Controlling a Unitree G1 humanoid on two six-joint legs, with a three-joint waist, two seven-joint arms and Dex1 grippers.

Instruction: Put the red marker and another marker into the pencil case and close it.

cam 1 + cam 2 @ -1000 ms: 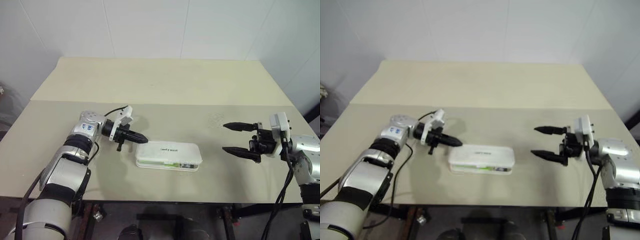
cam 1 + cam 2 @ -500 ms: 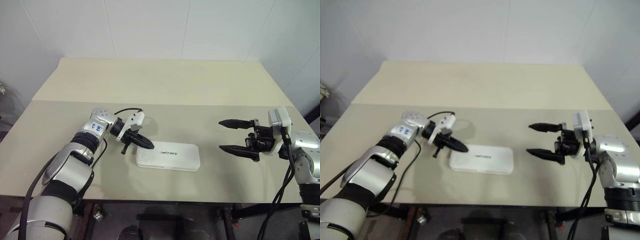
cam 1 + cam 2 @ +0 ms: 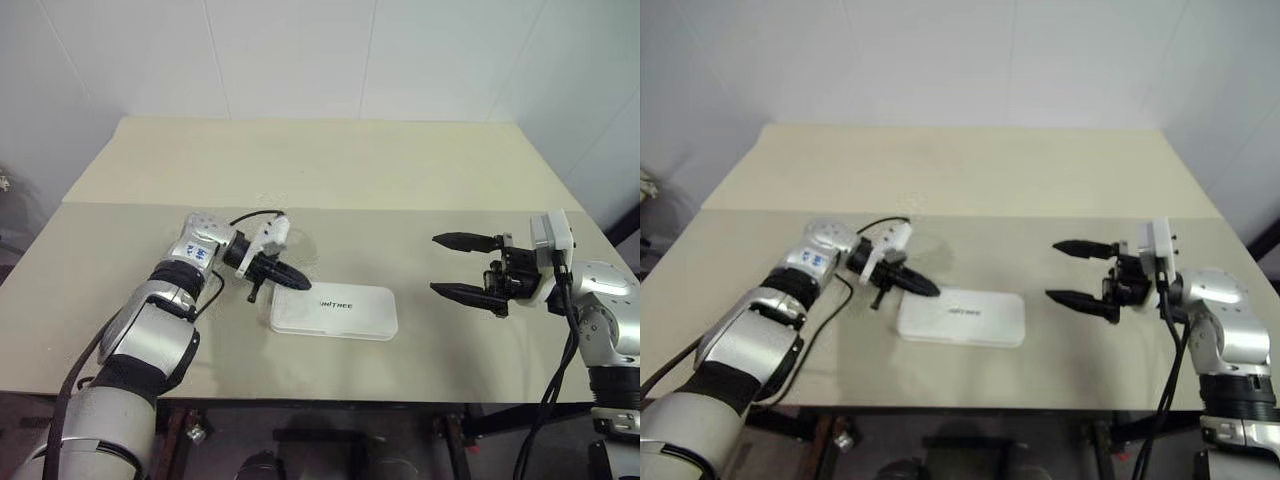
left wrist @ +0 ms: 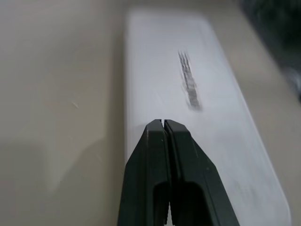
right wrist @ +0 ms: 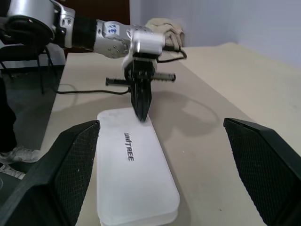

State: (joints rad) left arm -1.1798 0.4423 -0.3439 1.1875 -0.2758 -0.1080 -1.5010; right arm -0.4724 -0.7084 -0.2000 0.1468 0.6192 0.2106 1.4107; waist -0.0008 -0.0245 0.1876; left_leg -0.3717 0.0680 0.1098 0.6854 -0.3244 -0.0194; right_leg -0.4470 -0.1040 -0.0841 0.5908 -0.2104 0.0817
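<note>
**Desk:** What is in hand?

**Photographer:** The closing step. The white pencil case (image 3: 334, 312) lies closed near the table's (image 3: 300, 160) front edge, no markers visible outside it. The left gripper (image 3: 298, 282), fingers pressed together and holding nothing, has its tip at the case's left end.

**Desk:** And the other arm?

**Photographer:** The right gripper (image 3: 447, 265) hangs well apart to the right, jaws spread wide, empty.

**Desk:** Next?

**Photographer:** Probably confirming the lid is seated flush, then lifting clear.

A beige table (image 3: 330, 165) (crossed by a seam) stands against white wall panels (image 3: 290, 55).
</note>
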